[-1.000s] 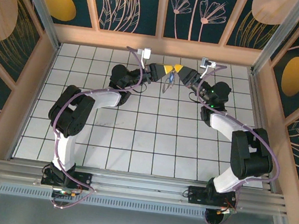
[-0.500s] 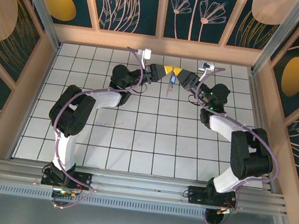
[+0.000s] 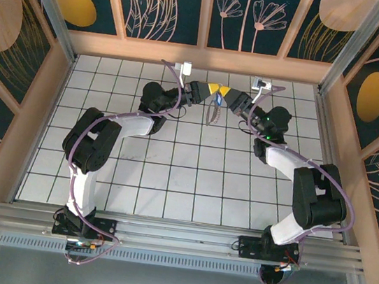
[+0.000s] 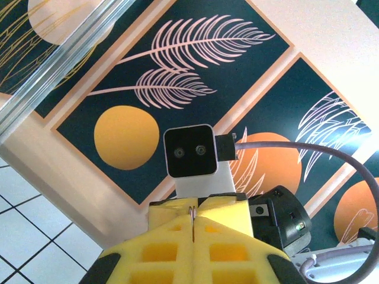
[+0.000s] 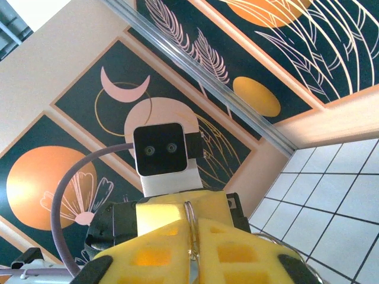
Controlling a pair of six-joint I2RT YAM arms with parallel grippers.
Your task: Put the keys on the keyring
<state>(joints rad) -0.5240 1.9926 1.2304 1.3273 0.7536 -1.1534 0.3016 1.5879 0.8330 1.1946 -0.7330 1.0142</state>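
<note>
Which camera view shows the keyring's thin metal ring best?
Right wrist view: the metal ring stands as a clear loop in the shut right pincer. Left wrist shows a short tip; top view, too small to tell.

The surface [image 3: 184,177] is white, ruled into square tiles by dark lines, spanning mid-frame inside a pale wooden rim [image 3: 201,57].
</note>
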